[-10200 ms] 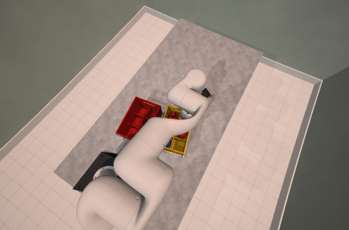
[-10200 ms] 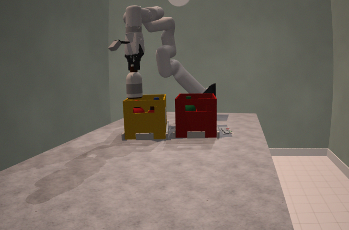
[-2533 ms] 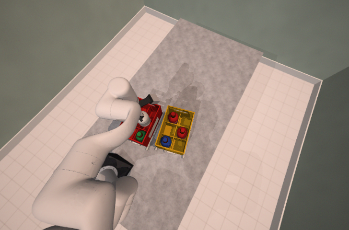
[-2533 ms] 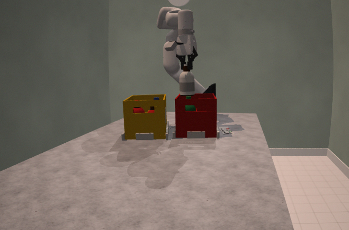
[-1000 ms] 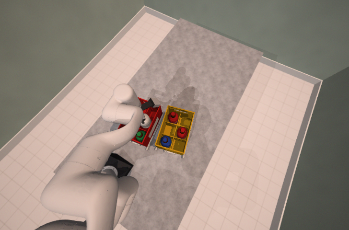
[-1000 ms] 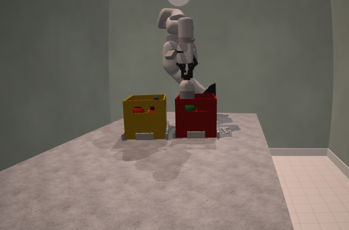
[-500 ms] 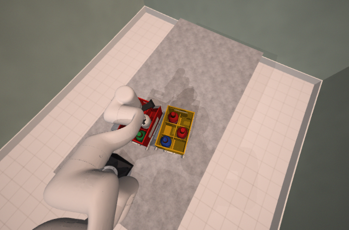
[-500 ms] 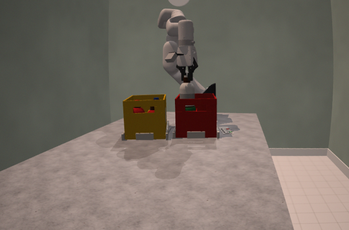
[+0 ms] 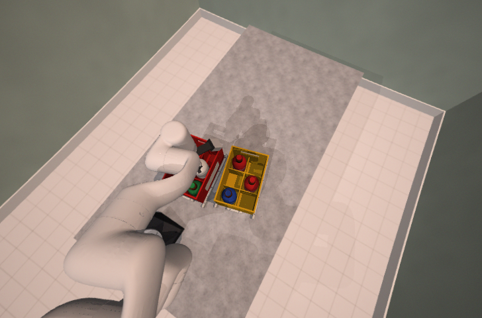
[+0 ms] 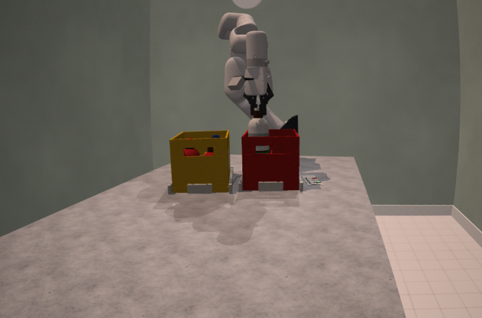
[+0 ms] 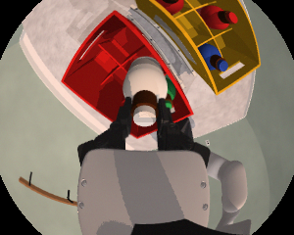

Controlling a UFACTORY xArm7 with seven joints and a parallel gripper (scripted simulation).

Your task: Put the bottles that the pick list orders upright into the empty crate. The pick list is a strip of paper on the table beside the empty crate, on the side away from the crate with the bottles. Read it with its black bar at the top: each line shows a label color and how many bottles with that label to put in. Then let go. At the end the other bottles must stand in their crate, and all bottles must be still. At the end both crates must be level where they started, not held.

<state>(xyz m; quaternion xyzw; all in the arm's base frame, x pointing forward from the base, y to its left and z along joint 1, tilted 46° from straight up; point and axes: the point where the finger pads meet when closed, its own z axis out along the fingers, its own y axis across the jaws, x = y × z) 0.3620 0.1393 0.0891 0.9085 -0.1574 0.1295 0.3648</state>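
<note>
My gripper [image 10: 257, 112] [image 11: 144, 105] is shut on the neck of a white bottle [image 9: 202, 169] [image 10: 258, 128] [image 11: 145, 82]. The bottle is upright, its lower part inside the red crate [image 9: 205, 192] [image 10: 270, 166] [image 11: 84, 80], its shoulder above the rim. It is beside a green bottle [image 9: 193, 188] [image 11: 171, 92], on the side near the yellow crate [image 9: 230, 205] [image 10: 199, 172] [image 11: 245, 53]. The yellow crate holds a red bottle [image 9: 239, 163] [image 11: 172, 5], another red bottle [image 9: 251, 183] [image 11: 215, 18] and a blue bottle [image 9: 228, 196] [image 11: 209, 55]. The pick list [image 10: 312, 181] is too small to read.
Both crates stand level and close together on the grey table [image 9: 294, 93] [image 10: 196, 262], with low pale holders at their bases. The arm hides part of the red crate in the top view. A black angular object [image 9: 172, 228] stands near the arm's base.
</note>
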